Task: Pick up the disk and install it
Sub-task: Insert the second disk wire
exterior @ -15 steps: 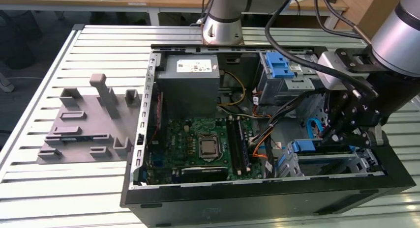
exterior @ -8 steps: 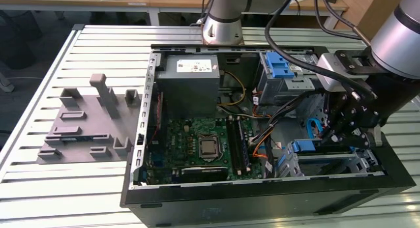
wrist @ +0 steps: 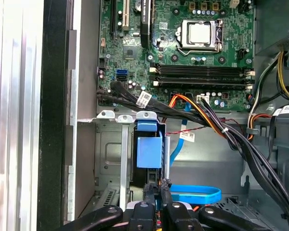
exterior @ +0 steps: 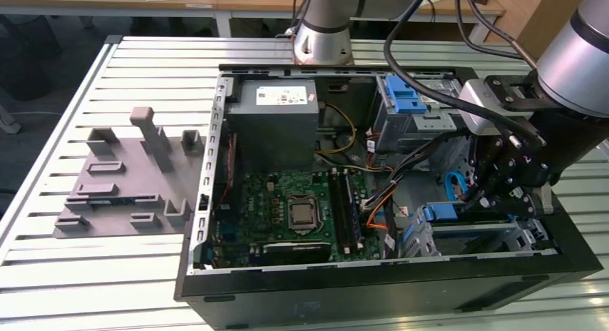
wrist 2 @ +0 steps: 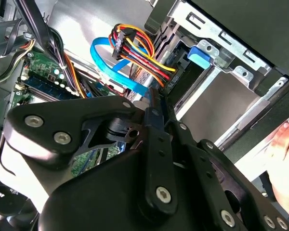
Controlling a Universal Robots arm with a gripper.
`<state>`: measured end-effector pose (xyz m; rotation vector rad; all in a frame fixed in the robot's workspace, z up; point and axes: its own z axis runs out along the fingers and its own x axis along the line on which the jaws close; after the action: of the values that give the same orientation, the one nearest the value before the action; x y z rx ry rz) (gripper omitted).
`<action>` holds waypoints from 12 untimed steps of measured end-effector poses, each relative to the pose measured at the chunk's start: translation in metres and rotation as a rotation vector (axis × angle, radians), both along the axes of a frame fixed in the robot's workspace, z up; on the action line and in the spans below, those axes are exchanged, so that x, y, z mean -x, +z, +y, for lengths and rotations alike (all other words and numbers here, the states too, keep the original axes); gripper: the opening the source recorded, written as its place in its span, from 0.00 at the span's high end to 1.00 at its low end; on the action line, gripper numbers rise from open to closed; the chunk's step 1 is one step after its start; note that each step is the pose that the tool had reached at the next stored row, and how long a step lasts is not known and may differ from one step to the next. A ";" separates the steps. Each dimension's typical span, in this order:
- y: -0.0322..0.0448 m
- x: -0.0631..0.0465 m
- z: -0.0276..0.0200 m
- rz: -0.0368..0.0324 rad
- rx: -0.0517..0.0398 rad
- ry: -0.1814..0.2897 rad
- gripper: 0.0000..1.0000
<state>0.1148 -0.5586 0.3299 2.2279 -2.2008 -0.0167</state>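
The disk [wrist: 149, 151] sits edge-up in the metal drive cage [wrist: 108, 163] at the front corner of the open computer case [exterior: 381, 288], blue frame showing. The gripper [wrist: 156, 195] is directly above it, fingers [wrist: 148, 199] narrow and apparently pinching its rear edge beside the blue data cable [wrist: 195, 194]. Judgement: seating appears under way; press squarely along the rails, keeping cables clear.

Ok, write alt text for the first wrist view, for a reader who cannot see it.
The gripper hangs inside an open computer case, its fingers close together at a blue-framed disk standing in a metal drive bay. Beyond lie the green motherboard, bundled black cables and a flat blue cable.
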 end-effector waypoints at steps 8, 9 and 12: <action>0.0055 0.000 0.0000 0.0007 0.0000 0.000 0.76; 0.0067 0.000 0.0000 0.0009 0.0000 0.000 0.76; 0.0097 0.000 0.0000 0.0015 0.0000 0.000 0.76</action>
<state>0.1148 -0.5586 0.3397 2.2272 -2.2001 -0.0184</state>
